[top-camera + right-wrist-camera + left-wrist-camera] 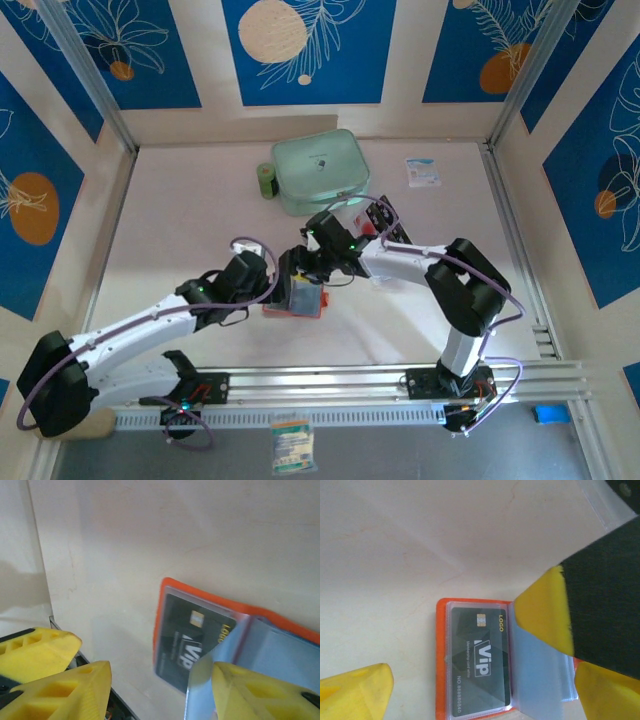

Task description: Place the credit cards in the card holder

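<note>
One card in, more left to load.
A card (pixel 477 662) sits in the clear pocket of the open holder (pixel 440 670), which lies flat on the table (pixel 180 230) between the arms. The left gripper (pixel 484 680) hangs over it, jaws spread wide and empty. The right gripper (pixel 161 675) is also parted and clamps nothing, one finger (pixel 250 690) against a clear leaf (pixel 270 655). Other cards (pixel 383 217) wait beside the right arm, so I judge the task partly done.

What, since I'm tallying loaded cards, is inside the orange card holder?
One black VIP card sits inside the open card holder, under clear plastic. The sleeves beside it are partly covered; their contents cannot be told.
</note>
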Controlling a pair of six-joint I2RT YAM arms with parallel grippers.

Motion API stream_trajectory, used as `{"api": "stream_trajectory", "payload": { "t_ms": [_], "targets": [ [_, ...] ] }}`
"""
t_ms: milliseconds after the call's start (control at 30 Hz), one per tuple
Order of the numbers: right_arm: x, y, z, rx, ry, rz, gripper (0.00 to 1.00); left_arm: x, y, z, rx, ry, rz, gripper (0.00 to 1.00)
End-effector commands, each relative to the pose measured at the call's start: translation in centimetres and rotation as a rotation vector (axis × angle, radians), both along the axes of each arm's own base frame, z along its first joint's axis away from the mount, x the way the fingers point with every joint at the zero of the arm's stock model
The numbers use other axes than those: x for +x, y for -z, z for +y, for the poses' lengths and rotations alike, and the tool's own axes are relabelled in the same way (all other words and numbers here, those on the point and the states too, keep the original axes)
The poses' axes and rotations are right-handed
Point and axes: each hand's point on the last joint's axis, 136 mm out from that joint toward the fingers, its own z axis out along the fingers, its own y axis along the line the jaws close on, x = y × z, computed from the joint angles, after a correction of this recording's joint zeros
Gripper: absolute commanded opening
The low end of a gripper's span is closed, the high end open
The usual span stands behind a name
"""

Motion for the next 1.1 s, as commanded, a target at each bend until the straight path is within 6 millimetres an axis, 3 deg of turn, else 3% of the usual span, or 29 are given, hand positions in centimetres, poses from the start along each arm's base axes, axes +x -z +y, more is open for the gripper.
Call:
{"api": "stream_trajectory", "payload": {
  "t_ms": [0, 233, 467, 900, 1067],
  "targets": [
    [-0.6, 1.1, 1.2, -0.003, -0.021, 0.064, 0.56, 0.0, 0.1, 1.4, 0.024, -0.039, -0.008, 0.93],
    [0.7, 2.8, 2.9, -0.001, -0.01, 0.096, 0.56, -0.4, 0.5, 2.3, 0.033, -0.054, -0.008, 0.93],
    [0.8, 2.9, 2.6, 0.002, -0.007, 0.106, 0.56, -0.7, 2.0, 2.4, 0.047, -0.052, 0.021, 0.93],
    [1.1, 0.6, 1.8, 0.04, 0.002, 0.075, 0.56, -0.2, 5.8, 2.0, 0.12, -0.054, 0.082, 0.93],
    [0.5, -0.3, 0.5, 0.014, 0.002, 0.042, 0.56, 0.3, 6.6, 1.9, 0.142, -0.074, 0.094, 0.93]
  ]
}}
